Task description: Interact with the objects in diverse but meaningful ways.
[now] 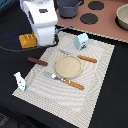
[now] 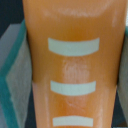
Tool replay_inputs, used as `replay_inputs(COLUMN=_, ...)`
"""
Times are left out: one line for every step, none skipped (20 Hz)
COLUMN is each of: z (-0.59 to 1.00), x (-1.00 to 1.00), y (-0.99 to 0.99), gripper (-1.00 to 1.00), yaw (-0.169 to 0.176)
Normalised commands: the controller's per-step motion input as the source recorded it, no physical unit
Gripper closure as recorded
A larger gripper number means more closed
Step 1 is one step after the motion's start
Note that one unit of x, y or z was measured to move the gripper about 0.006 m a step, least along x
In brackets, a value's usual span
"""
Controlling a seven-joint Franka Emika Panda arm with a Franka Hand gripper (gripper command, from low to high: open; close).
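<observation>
The yellow scored bread loaf (image 1: pixel 27 40) is in the air at the exterior view's left. My gripper (image 1: pixel 36 41) holds it above the table, its fingertips hidden behind the white hand. In the wrist view the loaf (image 2: pixel 72 65) fills the frame, and grey fingers (image 2: pixel 12 85) press against both of its sides, so the gripper is shut on the loaf. The brown sausage (image 1: pixel 37 61) and the small white bottle (image 1: pixel 19 81) lie on the placemat's left. The white-and-blue carton (image 1: pixel 81 41) stands at its far side. The dark saucepan (image 1: pixel 68 7) sits behind the arm.
A beige placemat (image 1: pixel 95 95) holds a round tan plate (image 1: pixel 67 66), an orange-handled knife (image 1: pixel 82 58) and an orange-handled fork (image 1: pixel 66 80). A pink stove top with black burners (image 1: pixel 89 19) and a bowl (image 1: pixel 123 17) are at the back right.
</observation>
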Motion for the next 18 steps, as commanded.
replay_inputs(z=-0.41, x=-0.99, y=0.34, gripper=1.00, yaw=0.014)
replay_inputs(z=-0.42, x=-0.99, y=0.31, gripper=1.00, yaw=0.014)
replay_inputs(z=-0.40, x=-1.00, y=0.27, gripper=1.00, yaw=0.012)
replay_inputs(z=-0.38, x=-0.99, y=0.23, gripper=1.00, yaw=0.010)
replay_inputs(z=-0.37, x=-0.95, y=0.18, gripper=1.00, yaw=0.006)
replay_inputs(z=-0.38, x=-0.91, y=0.17, gripper=1.00, yaw=0.006)
replay_inputs(z=-0.40, x=-0.81, y=0.08, gripper=1.00, yaw=0.000)
replay_inputs(z=-0.40, x=-0.69, y=0.00, gripper=1.00, yaw=0.000)
replay_inputs(z=-0.38, x=-0.49, y=-0.02, gripper=1.00, yaw=-0.001)
replay_inputs(z=-0.35, x=-0.38, y=-0.08, gripper=1.00, yaw=-0.024)
replay_inputs(z=-0.34, x=-0.29, y=-0.14, gripper=1.00, yaw=-0.045)
replay_inputs(z=-0.35, x=-0.26, y=-0.14, gripper=1.00, yaw=-0.052)
replay_inputs(z=-0.34, x=-0.19, y=-0.13, gripper=1.00, yaw=-0.061)
replay_inputs(z=-0.33, x=-0.12, y=-0.07, gripper=1.00, yaw=-0.070)
replay_inputs(z=-0.33, x=-0.14, y=-0.02, gripper=1.00, yaw=-0.078)
replay_inputs(z=-0.34, x=-0.11, y=0.00, gripper=1.00, yaw=-0.083)
replay_inputs(z=-0.32, x=-0.07, y=-0.01, gripper=1.00, yaw=-0.079)
replay_inputs(z=-0.32, x=-0.08, y=-0.05, gripper=1.00, yaw=-0.078)
